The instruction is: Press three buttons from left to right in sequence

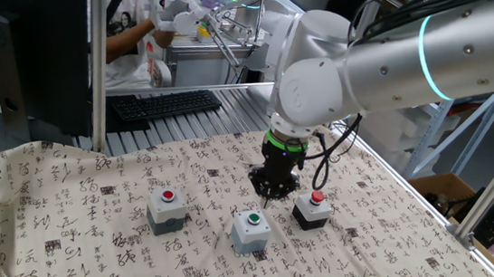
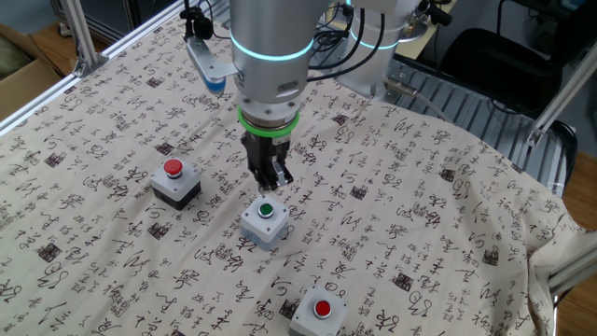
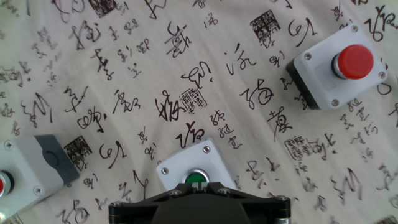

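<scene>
One gripper [image 2: 268, 177] vertical, just above green-cap button [image 2: 265, 222].

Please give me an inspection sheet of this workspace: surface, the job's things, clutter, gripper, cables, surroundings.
Surface: table under a cream cloth printed with black characters, wrinkled.
Job's things: three button boxes on the cloth, apart from each other: grey box with red button, grey box with green button, black box with red button.
Clutter: nothing seen on the cloth.
Gripper: the gripper hangs close above and just beside the green button; fingers shut.
Cables: black cables loop beside the arm's wrist.
Surroundings: keyboard behind the table, metal frame posts, cardboard box on the floor.
</scene>
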